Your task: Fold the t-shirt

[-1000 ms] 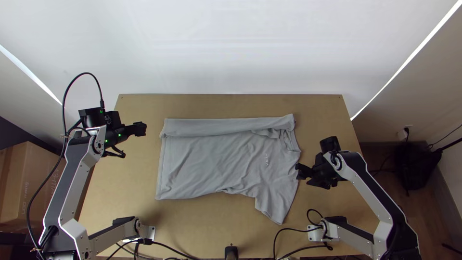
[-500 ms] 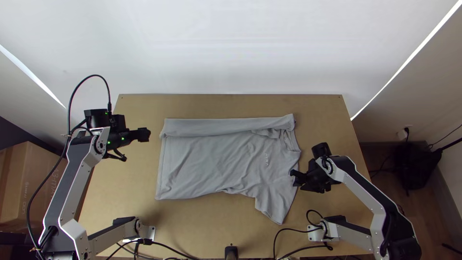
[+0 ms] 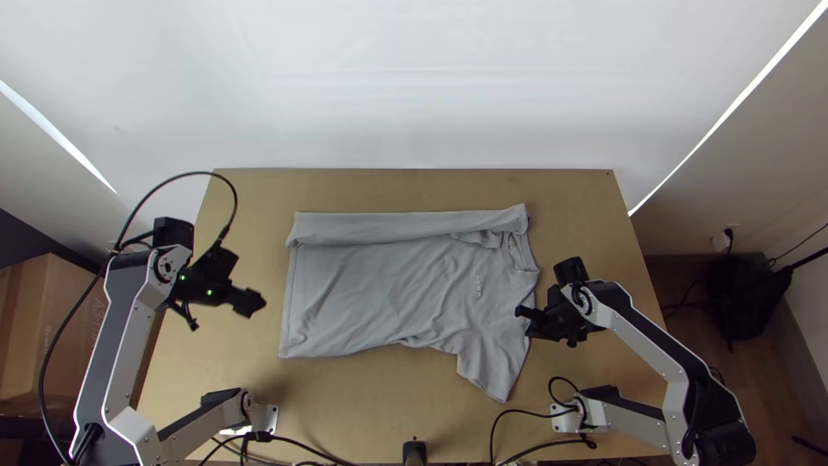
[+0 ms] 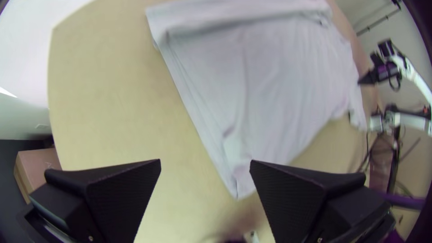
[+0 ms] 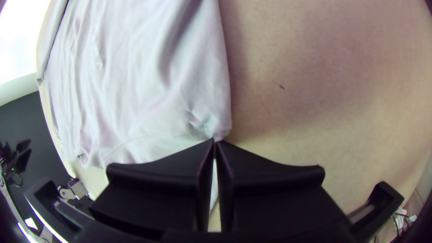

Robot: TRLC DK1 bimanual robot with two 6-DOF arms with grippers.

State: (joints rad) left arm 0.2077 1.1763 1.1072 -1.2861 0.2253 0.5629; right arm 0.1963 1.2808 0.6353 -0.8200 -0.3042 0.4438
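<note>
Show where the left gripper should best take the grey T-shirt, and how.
Probably the near hem corner, coming from the bare table beyond the hem: the T-shirt lies flat there, its edge free for the left gripper's open jaws.

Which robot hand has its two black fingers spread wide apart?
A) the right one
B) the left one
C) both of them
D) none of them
B: the left gripper has a wide gap between its fingers, while the right gripper has its tips together at the t-shirt.
</note>
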